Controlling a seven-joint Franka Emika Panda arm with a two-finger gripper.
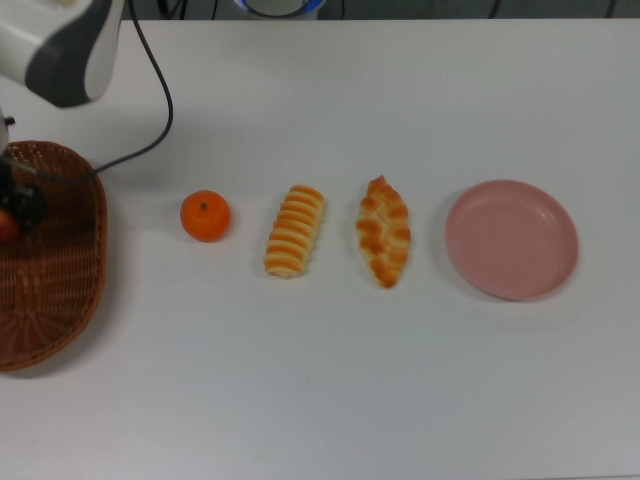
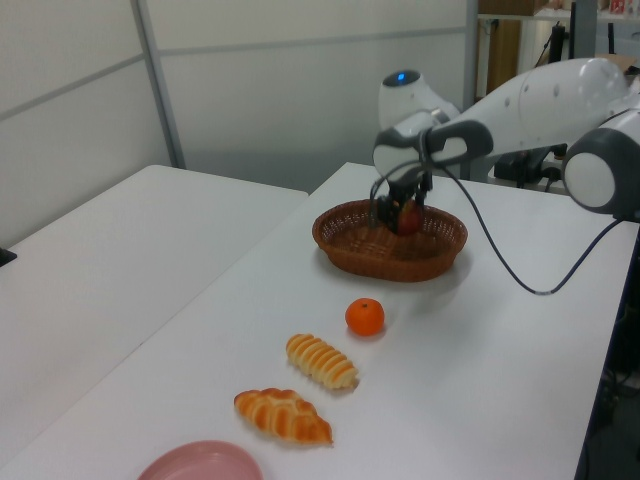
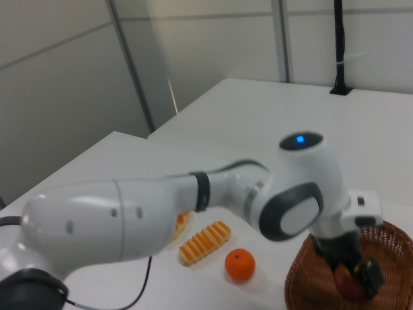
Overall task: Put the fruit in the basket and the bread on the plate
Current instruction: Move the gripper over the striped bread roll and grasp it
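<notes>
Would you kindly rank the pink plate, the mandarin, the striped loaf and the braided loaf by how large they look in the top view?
1. pink plate
2. striped loaf and braided loaf: these look about alike, so no ranking between them
3. mandarin

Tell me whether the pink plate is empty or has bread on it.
Empty. The plate is bare in the top view; the striped loaf and the braided loaf lie on the table beside it.

A white table [image 1: 330, 400] fills the top view. On it, from left edge to right, lie a brown wicker basket [image 1: 60, 300], an orange mandarin [image 1: 205, 215], a striped loaf [image 1: 294, 231], a braided loaf [image 1: 384, 231] and a pink plate [image 1: 511, 240], each apart from its neighbours.
</notes>
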